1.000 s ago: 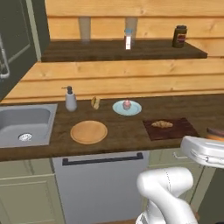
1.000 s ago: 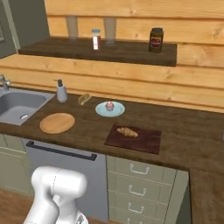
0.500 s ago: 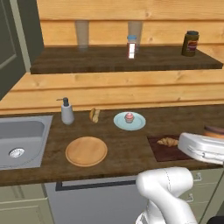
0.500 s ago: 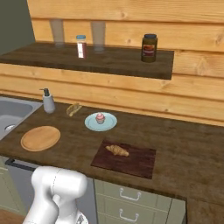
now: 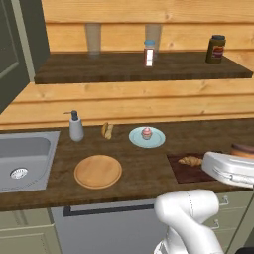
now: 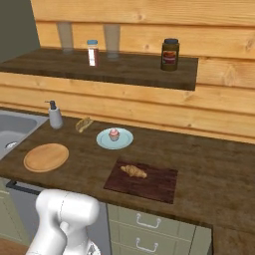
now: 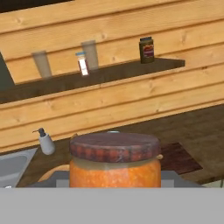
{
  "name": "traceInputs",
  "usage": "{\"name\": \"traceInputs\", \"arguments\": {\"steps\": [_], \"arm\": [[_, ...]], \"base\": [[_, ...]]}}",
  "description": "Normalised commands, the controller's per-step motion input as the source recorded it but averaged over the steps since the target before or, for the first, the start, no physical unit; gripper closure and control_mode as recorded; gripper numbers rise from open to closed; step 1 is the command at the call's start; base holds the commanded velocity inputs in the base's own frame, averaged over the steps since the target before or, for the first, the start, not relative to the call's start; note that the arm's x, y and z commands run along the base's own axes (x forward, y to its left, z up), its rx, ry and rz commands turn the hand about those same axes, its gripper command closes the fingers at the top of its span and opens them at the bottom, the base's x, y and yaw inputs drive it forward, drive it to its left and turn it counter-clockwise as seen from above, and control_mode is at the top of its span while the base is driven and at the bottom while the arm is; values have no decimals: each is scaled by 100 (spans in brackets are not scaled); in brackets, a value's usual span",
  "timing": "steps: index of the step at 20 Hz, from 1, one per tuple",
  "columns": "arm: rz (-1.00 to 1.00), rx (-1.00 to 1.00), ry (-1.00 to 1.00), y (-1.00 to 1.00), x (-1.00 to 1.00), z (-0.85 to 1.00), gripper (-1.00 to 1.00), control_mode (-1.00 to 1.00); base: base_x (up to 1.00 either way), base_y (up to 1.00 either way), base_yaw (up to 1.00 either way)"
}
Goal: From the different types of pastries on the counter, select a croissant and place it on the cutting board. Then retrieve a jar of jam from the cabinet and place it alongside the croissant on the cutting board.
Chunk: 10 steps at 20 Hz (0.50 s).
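Base drove nearer earlier — whole scene shifted. Tool pinches the jam jar (image 7: 114,164) as before; croissant (image 6: 133,171) lies unmoved on the cutting board (image 6: 159,185) beyond it.

No writing can be read anywhere. The dark jar (image 6: 170,54) and the small bottle (image 6: 92,52) on the shelf (image 6: 124,73) carry labels, but these are too small and blurred to make out.
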Motion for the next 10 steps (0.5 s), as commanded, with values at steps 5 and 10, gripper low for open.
{"name": "traceInputs", "arguments": {"steps": [5,10], "arm": [[0,0,1,-54,93,6,100,-100],[5,0,0,-83,91,-2,100,-100]], "base": [[0,0,0],[0,0,0]]}}
